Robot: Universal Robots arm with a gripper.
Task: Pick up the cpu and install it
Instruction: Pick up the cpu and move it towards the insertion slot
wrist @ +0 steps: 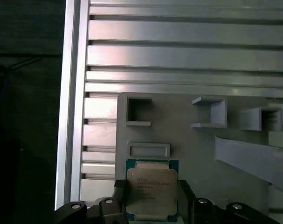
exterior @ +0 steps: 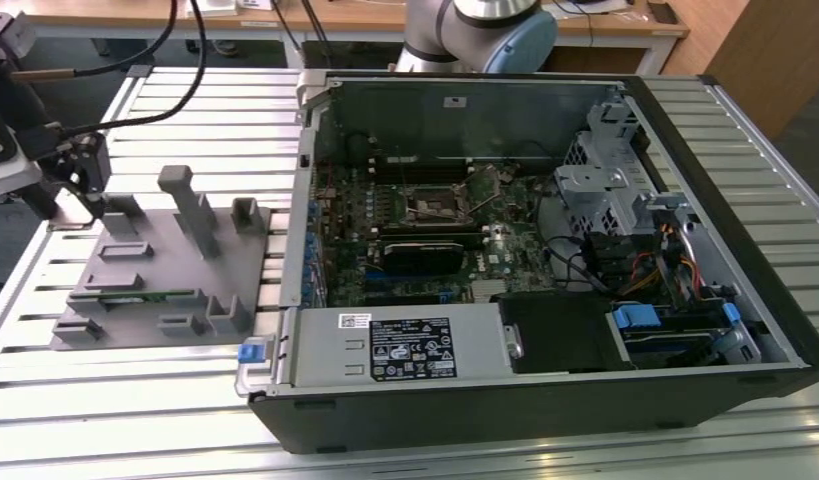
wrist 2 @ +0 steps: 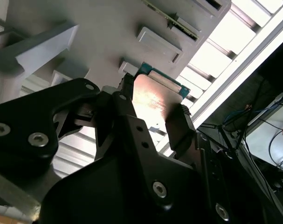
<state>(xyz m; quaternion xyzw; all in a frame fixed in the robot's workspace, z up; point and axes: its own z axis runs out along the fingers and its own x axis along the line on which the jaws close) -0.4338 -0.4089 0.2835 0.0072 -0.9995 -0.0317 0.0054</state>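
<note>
Claw (wrist: 152,201) clamped on cpu (wrist: 152,186) sides over grey fixture tray (wrist: 188,149) on bench (wrist: 178,56); cpu's lower edge cut off, contact with tray unclear.

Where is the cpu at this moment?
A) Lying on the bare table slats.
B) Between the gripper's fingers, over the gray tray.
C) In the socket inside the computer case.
B: in the first wrist view the cpu sits between the fingers of the gripper, above the gray tray.
</note>
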